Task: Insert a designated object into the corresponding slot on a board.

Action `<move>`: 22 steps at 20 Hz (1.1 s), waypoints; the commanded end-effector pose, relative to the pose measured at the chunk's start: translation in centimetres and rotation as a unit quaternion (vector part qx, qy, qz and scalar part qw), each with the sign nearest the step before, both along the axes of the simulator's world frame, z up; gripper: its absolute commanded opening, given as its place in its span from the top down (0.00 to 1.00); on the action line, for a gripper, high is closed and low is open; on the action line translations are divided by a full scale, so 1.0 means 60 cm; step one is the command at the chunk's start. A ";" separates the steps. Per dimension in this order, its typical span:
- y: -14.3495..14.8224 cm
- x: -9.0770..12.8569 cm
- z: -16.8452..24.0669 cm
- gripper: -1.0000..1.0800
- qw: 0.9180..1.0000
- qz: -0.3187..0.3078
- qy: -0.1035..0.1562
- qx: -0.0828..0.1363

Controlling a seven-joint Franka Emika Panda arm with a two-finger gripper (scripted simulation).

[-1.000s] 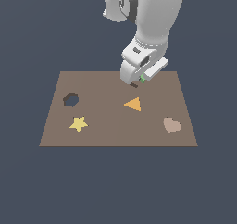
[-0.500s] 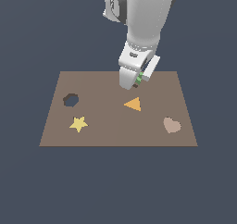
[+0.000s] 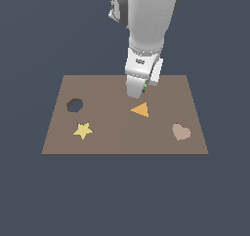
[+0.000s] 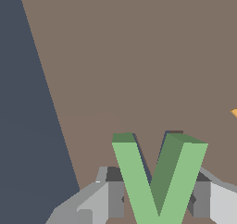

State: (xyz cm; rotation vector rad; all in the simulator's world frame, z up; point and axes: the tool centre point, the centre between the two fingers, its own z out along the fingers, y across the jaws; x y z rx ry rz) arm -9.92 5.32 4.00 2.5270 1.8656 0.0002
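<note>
Green chevron (image 4: 157, 181) in tool (image 4: 157, 200) grip, above board (image 3: 112, 132).

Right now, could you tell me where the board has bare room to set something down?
The board is bare between the yellow star and the orange triangle, and along its near edge. It is mostly bare around the gripper, which holds the green V-shaped piece.

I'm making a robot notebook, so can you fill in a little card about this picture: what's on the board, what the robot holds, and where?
board: brown
on board: yellow star, orange triangle, pink heart, dark octagon hole
gripper: over the board's far side, just behind the triangle
jaws: closed on the green V, one on each side
V slot: partly seen under the V in the wrist view
</note>
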 end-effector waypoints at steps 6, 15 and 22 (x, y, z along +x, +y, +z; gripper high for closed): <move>-0.006 0.006 0.000 1.00 0.999 0.033 0.000 0.000; -0.006 0.007 -0.012 1.00 0.999 0.036 0.000 0.000; -0.006 0.007 -0.017 0.04 0.999 0.036 0.000 0.000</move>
